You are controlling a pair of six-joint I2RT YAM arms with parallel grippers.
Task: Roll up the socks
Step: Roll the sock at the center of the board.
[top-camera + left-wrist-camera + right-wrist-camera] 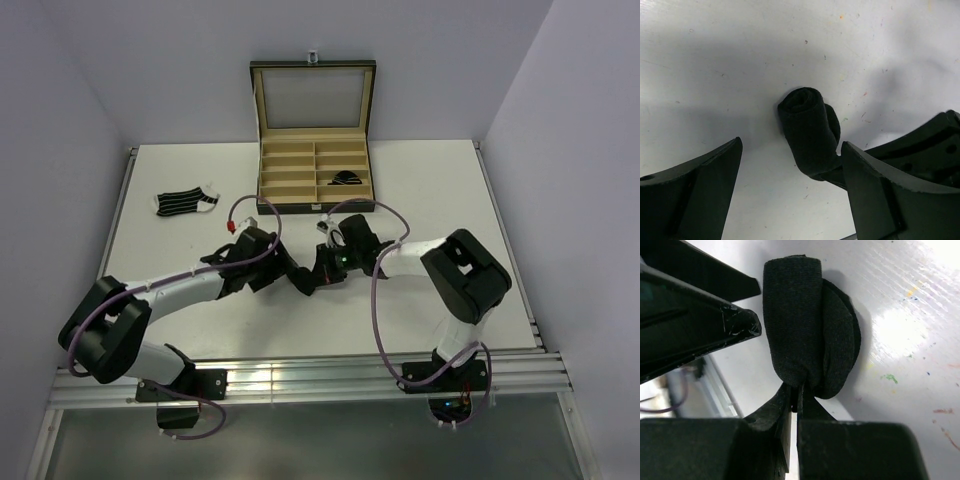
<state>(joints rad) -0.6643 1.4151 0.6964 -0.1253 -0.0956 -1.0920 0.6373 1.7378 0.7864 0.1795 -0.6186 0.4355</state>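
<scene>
Your right gripper (795,402) is pinched tight on the rolled black sock (800,325). In its wrist view the two fingers (855,450) meet on the lower edge of the roll, with only a thin fold of fabric between them. The roll lies on the white table (900,330). It is a tight cylinder with a looser layer bulging out along one side.

Your left gripper (790,150) stands wide, its fingers (705,190) set on either side of the roll. One fingertip sits just beside the fabric, and you cannot tell whether it touches; the other is clear of it. From that wrist view you look onto the spiral end of the roll, and the right gripper's dark fingers come in from the lower right to hold the near end.

From above, the two arms meet near the middle of the table, in front of the box (290,207). The roll shows in that view as a small dark shape between their fingers.

A striped sock (187,202) lies flat and unrolled toward the back left of the table, well apart from both grippers. The box is at the back edge, open, with its lid upright and tan lining showing. One dark bundle (346,178) sits in a compartment of its right-hand column, toward the front.
</scene>
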